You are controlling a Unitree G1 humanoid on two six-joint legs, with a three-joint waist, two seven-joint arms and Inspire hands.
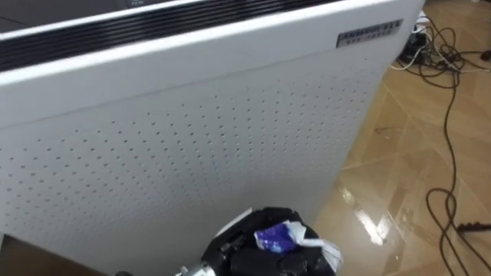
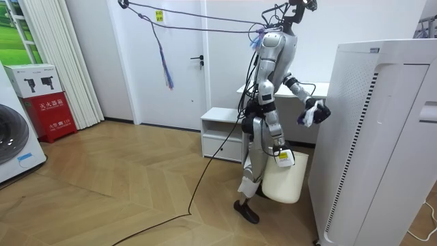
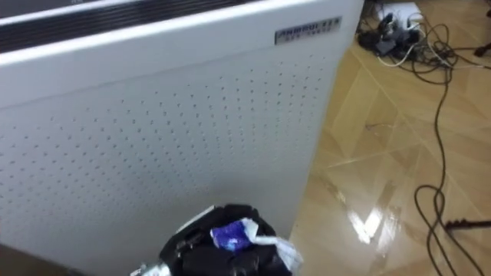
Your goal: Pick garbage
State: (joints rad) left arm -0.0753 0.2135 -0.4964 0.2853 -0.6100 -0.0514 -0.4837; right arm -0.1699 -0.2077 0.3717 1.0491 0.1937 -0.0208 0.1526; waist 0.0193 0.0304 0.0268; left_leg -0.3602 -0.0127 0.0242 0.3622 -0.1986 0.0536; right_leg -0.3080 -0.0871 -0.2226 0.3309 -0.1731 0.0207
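Count: one piece of garbage (image 1: 278,238), one air purifier (image 1: 192,138), one waste bin (image 2: 283,181), two hands at work.

The left hand (image 1: 234,247) comes in from the lower left of the eye views, its dark fingers curled round the garbage. The garbage is a crumpled blue wad with a white tail. In the room view this hand is raised to about waist height, just beside the purifier's near edge.

The wad's long axis runs across the view. Its blue end lies toward the robot's left, and the white tail sticks out of the hand toward the right and slightly down.

The right hand (image 2: 278,145) hangs low at the rim of the white bin, which sits against the robot's leg. Its grip cannot be told.

In the way: the purifier's white perforated panel rises directly beyond the left hand. A dark vent slot (image 1: 115,34) runs along its top and a grey nameplate (image 1: 370,34) sits near its upper corner.

To the right is glossy wooden floor (image 1: 399,176). Several black cables (image 1: 449,84) are tangled at the far corner, and one trails down along the edge.

The robot stands upright, facing the purifier on the room view's right. Behind it stand one low white cabinet (image 2: 222,126) and one white door (image 2: 181,61). Far on the room view's left are a washing machine (image 2: 13,140) and a red box (image 2: 51,113).
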